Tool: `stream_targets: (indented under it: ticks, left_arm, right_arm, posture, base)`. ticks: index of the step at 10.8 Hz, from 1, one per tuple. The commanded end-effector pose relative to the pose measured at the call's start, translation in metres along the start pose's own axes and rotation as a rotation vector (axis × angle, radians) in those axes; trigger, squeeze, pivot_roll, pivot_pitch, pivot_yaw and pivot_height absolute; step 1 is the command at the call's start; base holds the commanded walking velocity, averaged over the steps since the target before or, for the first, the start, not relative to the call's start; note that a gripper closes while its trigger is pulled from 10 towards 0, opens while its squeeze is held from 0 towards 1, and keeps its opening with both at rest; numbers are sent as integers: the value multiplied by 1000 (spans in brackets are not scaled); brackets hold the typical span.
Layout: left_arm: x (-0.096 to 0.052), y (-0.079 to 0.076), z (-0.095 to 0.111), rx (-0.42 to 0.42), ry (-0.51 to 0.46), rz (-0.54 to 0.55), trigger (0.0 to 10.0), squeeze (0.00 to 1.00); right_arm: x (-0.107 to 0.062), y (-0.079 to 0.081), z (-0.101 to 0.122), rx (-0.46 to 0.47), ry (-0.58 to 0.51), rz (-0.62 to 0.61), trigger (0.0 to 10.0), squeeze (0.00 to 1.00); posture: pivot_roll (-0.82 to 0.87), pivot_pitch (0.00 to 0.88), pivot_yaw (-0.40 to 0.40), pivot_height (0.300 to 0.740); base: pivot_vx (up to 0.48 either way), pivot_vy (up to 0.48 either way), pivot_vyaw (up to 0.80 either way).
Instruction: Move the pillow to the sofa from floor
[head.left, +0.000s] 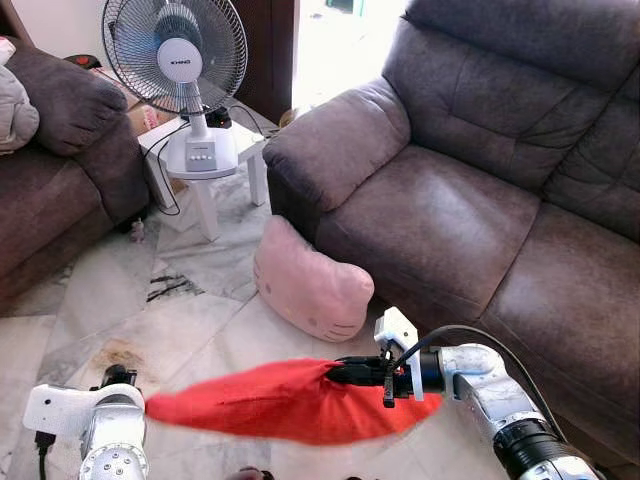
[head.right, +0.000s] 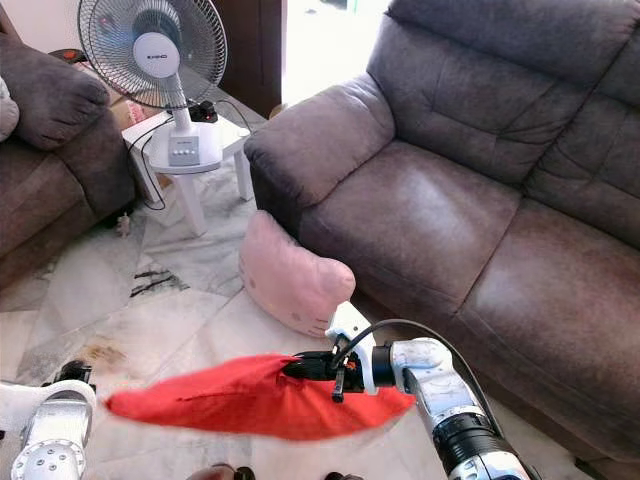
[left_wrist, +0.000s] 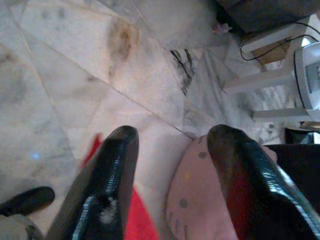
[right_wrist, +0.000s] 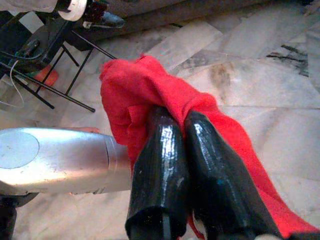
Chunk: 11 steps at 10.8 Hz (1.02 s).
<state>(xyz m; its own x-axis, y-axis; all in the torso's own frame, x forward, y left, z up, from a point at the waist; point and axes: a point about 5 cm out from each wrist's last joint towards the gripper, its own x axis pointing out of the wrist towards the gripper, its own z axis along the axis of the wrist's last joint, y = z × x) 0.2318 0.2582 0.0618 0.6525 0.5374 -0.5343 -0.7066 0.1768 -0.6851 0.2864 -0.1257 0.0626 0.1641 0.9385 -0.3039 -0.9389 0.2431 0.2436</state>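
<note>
Ahead of us on the marble floor (head.left: 90, 300), the pink cat-face plush pillow (head.left: 308, 283) leans against the brown leather sofa (head.left: 450, 210), beyond our right gripper (head.left: 345, 372), clamped on red cloth (head.left: 270, 402), and open-fingered left gripper (left_wrist: 170, 165).

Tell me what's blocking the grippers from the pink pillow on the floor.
The red cloth does: the right gripper is shut on it, and it hangs in front of the pink pillow. The left gripper is open. Nothing visible lies on the sofa seat beside the pillow.
</note>
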Motion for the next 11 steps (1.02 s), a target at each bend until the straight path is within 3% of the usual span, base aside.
stream_targets:
  ticks: [1,3,5,8,10,11]
  left_arm:
    - [1,6,-7,-23,37,22,10000,1000]
    - [1,5,-18,-39,117,44,10000,1000]
    - [-6,10,-36,0,225,81,10000,1000]
    - [-15,8,-25,-61,132,134,10000,1000]
    - [-21,0,-23,-78,142,148,10000,1000]
    - [-20,3,-24,-78,148,165,10000,0]
  right_arm:
    - [1,0,18,-70,-58,26,10000,0]
    - [1,0,17,-70,-51,20,10000,0]
    - [3,-1,16,-73,-39,20,10000,0]
    - [4,0,12,-69,-26,19,10000,0]
    - [6,0,10,-67,-13,13,10000,0]
    - [6,0,10,-67,-15,14,10000,0]
  posture:
    - [187,164,-62,740]
    - [192,165,-64,740]
    - [192,165,-64,740]
    - [197,166,-66,740]
    - [204,164,-63,740]
    - [201,163,-63,740]
  base:
    - [0,0,0]
    - [0,0,0]
    - [0,0,0]
    - [0,0,0]
    - [0,0,0]
    - [0,0,0]
